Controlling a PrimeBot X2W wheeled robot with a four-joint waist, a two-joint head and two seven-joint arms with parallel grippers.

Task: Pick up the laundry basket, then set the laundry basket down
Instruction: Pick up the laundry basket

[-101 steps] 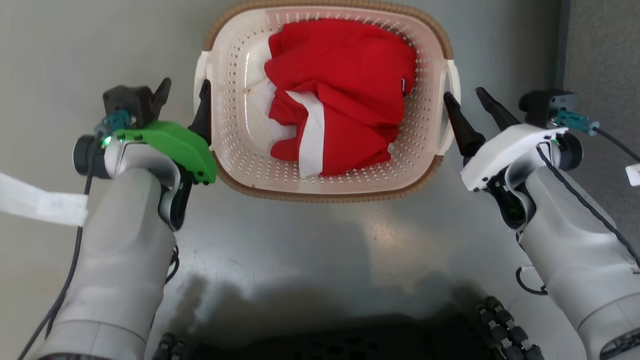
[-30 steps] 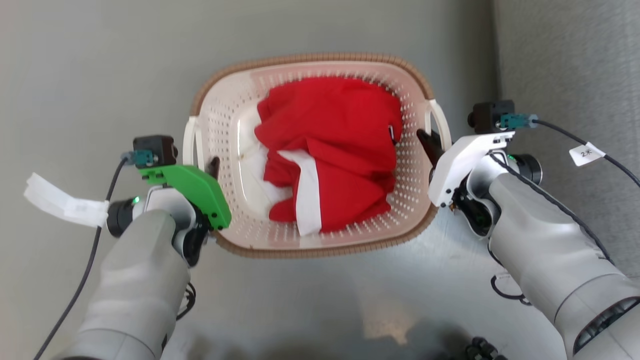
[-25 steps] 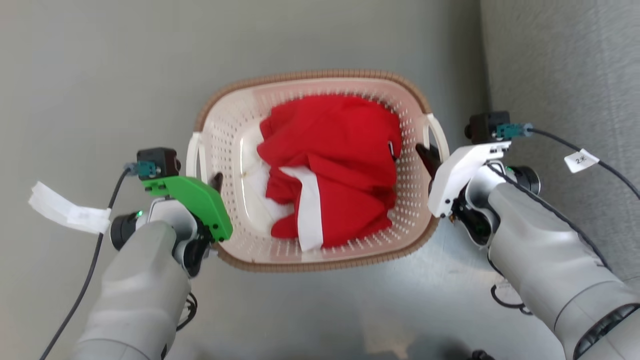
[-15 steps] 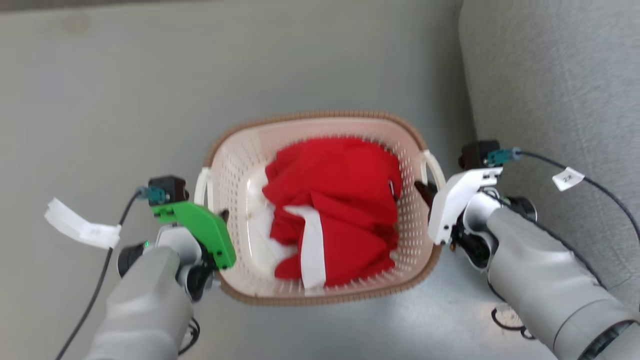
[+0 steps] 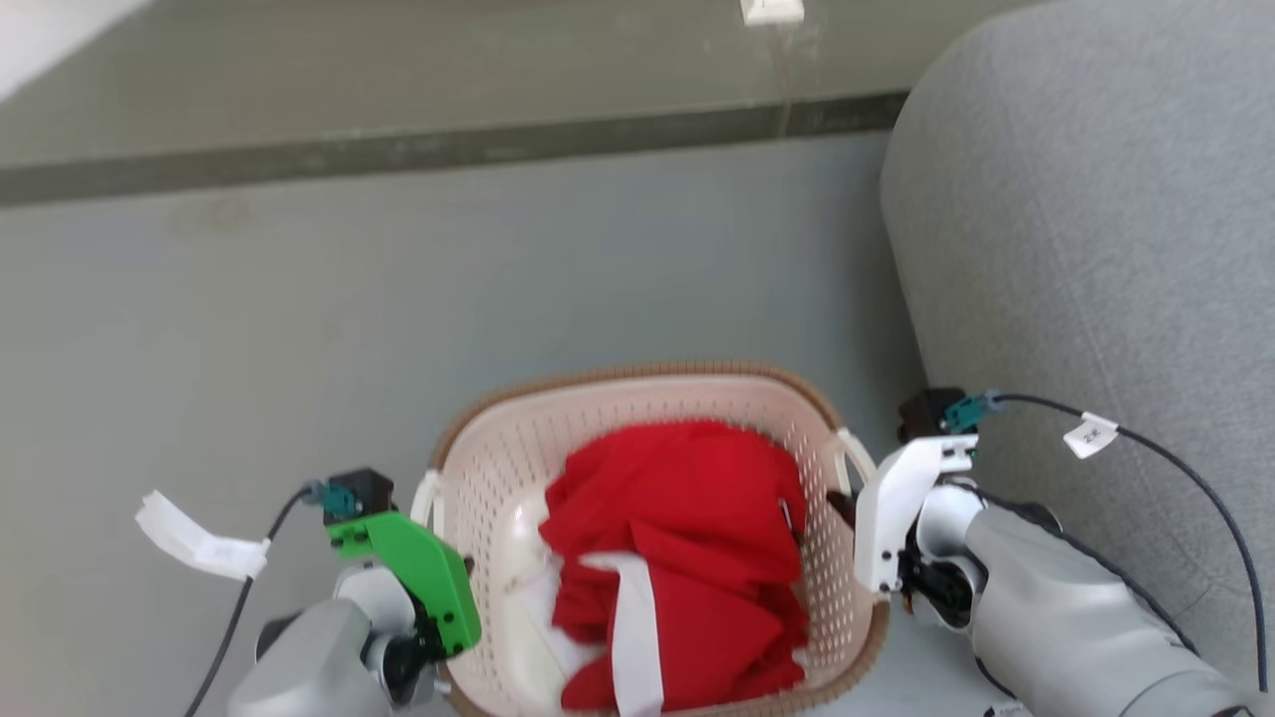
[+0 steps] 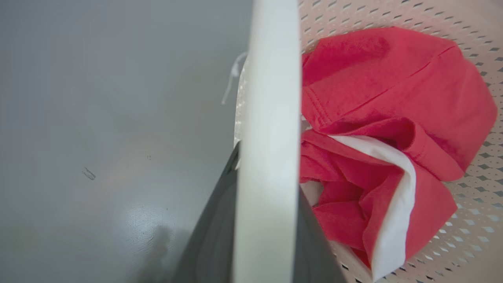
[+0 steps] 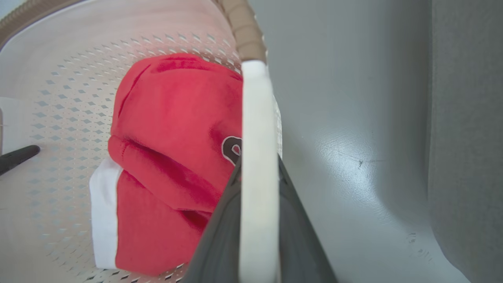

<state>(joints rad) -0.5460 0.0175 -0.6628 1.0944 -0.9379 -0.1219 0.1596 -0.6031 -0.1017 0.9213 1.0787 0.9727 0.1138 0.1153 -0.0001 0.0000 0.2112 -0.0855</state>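
The laundry basket [image 5: 637, 376] sits at the lower middle of the head view, above the grey floor [image 5: 299, 329], with its near end cut by the bottom edge; whether its base touches the floor cannot be told. Its cream perforated wall [image 6: 432, 23] and brown woven-look rim [image 7: 245, 35] hold a crumpled red garment [image 5: 687, 528] with a white band [image 5: 637, 637] that runs toward the lower edge of the frame. In the right wrist view a dark-and-white emblem [image 7: 232, 149] shows on the red cloth just beside the handle. The left end effector [image 6: 269, 169], under a green cover [image 5: 418, 578] at the lower left, is clenched on the basket's left loop handle [image 6: 269, 118], one dark finger on each side of the white bar. The right end effector [image 7: 257, 163], under a white cover [image 5: 887, 518] at the lower right, is clenched in the same way on the right loop handle [image 7: 254, 118]. At the left edge of the right wrist view a dark fingertip [image 7: 17, 157] of the left end effector lies against the inside of the basket wall. A grey upholstered seat [image 5: 1076, 249] takes up the right side of the head view, near the basket. A dark strip [image 5: 398, 154] crosses the upper part of the frame. White tags hang on the wrist cables, one at the lower left [image 5: 199, 543] and one at the right [image 5: 1088, 434].
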